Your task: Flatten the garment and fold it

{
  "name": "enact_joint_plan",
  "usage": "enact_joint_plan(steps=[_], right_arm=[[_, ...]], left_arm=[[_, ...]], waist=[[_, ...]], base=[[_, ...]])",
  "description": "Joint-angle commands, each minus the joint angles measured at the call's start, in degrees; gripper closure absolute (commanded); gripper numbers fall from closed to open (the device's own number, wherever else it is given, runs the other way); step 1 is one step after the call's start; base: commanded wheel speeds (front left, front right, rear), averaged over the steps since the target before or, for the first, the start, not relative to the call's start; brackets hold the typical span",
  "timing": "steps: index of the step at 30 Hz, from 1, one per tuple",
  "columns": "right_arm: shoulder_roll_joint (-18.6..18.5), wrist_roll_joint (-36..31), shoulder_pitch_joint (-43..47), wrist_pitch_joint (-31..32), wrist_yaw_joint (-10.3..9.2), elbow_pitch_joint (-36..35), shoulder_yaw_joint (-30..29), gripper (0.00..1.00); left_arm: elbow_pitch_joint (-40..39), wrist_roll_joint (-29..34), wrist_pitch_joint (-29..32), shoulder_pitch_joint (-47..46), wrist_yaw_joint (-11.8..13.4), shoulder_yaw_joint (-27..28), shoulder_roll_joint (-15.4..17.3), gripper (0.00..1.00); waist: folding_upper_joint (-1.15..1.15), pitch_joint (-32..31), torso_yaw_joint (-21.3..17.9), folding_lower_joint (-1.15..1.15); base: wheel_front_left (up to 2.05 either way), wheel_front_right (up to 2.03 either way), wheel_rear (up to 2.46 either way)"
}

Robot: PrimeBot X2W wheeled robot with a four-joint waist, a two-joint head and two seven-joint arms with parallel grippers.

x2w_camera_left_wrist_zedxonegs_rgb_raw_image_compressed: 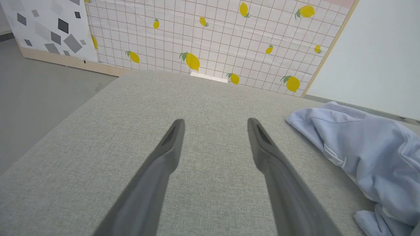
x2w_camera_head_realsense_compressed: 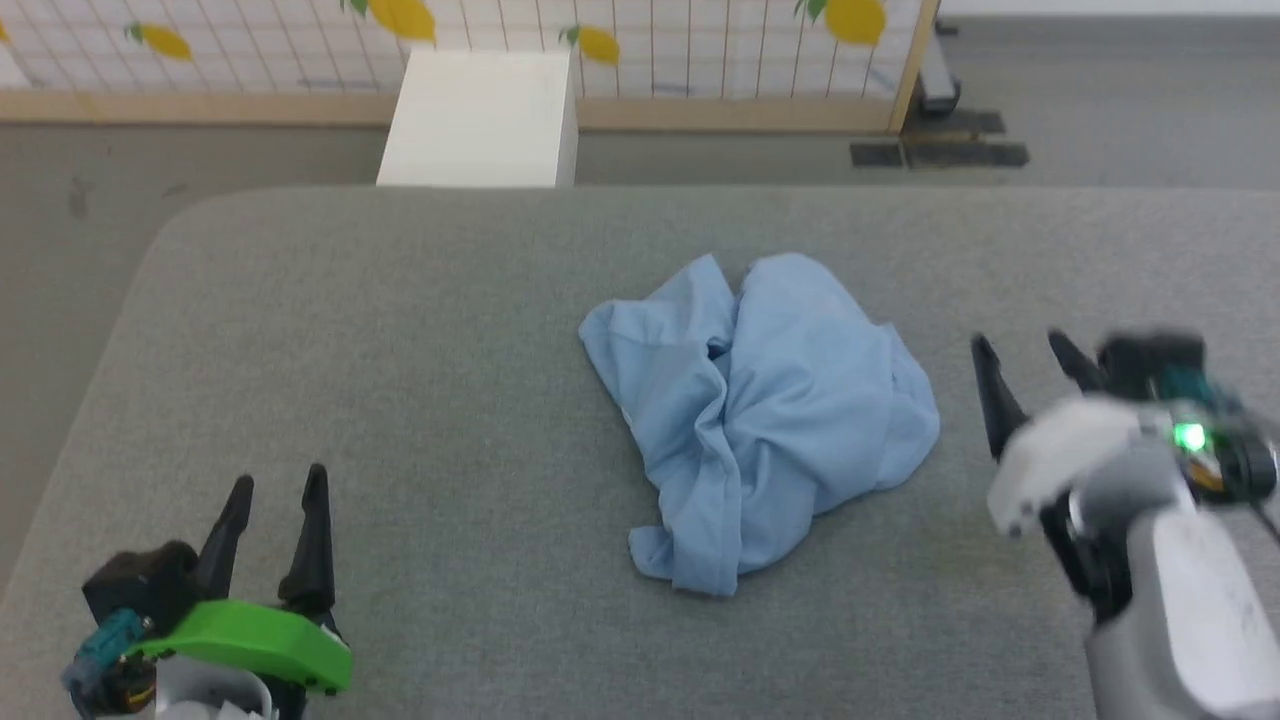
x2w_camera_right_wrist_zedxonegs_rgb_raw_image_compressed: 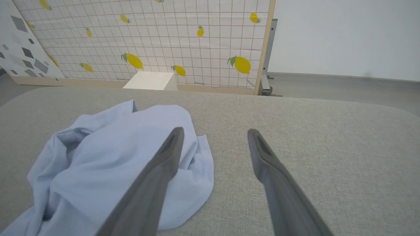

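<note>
The garment [x2w_camera_head_realsense_compressed: 757,410] is a light blue shirt lying crumpled in a heap in the middle of the grey padded table [x2w_camera_head_realsense_compressed: 420,330]. In the left wrist view the garment [x2w_camera_left_wrist_zedxonegs_rgb_raw_image_compressed: 367,147] lies off to the right, with a small white mark on it. My left gripper [x2w_camera_head_realsense_compressed: 278,490] stands open near the table's front left, far from the cloth, with nothing between its fingers. My right gripper [x2w_camera_head_realsense_compressed: 1020,350] is open just right of the heap, above the table. In the right wrist view the garment [x2w_camera_right_wrist_zedxonegs_rgb_raw_image_compressed: 108,157] lies beside and under my left-hand finger [x2w_camera_right_wrist_zedxonegs_rgb_raw_image_compressed: 164,164].
A white box [x2w_camera_head_realsense_compressed: 480,118] stands on the floor behind the table's far edge. A lemon-patterned grid screen [x2w_camera_head_realsense_compressed: 650,40] runs along the back. Grey floor lies to the table's left and beyond it. Bare table surface surrounds the heap on all sides.
</note>
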Motion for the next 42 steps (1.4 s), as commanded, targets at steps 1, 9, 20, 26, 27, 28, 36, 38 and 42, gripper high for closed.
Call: enact_joint_plan(steps=[1, 9, 20, 26, 27, 28, 36, 38, 42], right_arm=[[0.1, -1.3, -3.6, 3.9, -0.09, 0.9, 0.5, 0.00], [0.1, -4.6, -16.9, 27.5, -0.09, 7.9, 5.0, 0.00], [0.0, -3.4, -17.3, 48.2, -0.09, 14.1, 11.9, 0.00], [-1.6, -0.1, -16.1, 48.0, -0.09, 11.5, 13.3, 1.00], [-1.9, 0.2, -16.2, 46.9, -0.09, 10.6, 12.8, 1.00], [-2.1, 0.4, -16.2, 45.5, -0.09, 9.6, 11.8, 1.00], [-2.2, 2.4, -9.6, 38.0, -0.09, -2.6, 2.4, 1.00], [-2.1, 2.2, -4.8, 38.1, -0.09, -6.1, -0.5, 1.00], [-1.1, 2.9, 6.2, 39.6, -0.09, -11.0, -5.2, 1.00]], left_arm=[[-0.3, -0.6, 0.2, -1.7, -0.5, 0.4, 0.5, 0.00], [-0.1, -1.5, -0.1, -5.4, -2.5, 0.7, 0.7, 0.00], [2.2, -2.1, -0.5, -8.1, -4.3, 1.0, 0.2, 0.00], [3.5, -2.0, -0.6, -7.9, -4.6, 1.0, -0.3, 0.00], [3.7, -1.9, -0.6, -7.8, -4.7, 0.9, -0.3, 0.00], [3.9, -1.9, -0.6, -7.7, -4.7, 0.9, -0.4, 0.00], [3.9, -1.4, -0.5, -5.5, -3.5, 0.1, -1.3, 0.00], [3.6, -1.4, -0.4, -4.7, -3.1, -0.1, -1.5, 0.00], [2.9, -1.4, 0.0, -3.3, -2.4, -0.5, -1.8, 0.00]], waist=[[0.24, 3.9, 1.6, 0.00], [0.24, 10.0, 4.6, 0.00], [0.24, 12.4, 6.5, 0.00], [0.24, 10.7, 5.6, 0.00], [0.24, 10.2, 5.3, 0.00], [0.24, 9.5, 5.1, 0.00], [0.24, 3.2, 3.0, 0.00], [0.24, 1.9, 2.6, 0.00], [0.24, 0.3, 2.3, 0.00]], base=[[0.00, 0.00, 0.00], [0.00, 0.00, 0.00], [0.00, 0.00, 0.00], [0.00, 0.00, 0.00], [0.00, 0.00, 0.00], [0.00, 0.00, 0.00], [0.00, 0.00, 0.00], [0.00, 0.00, 0.00], [0.00, 0.00, 0.00]])
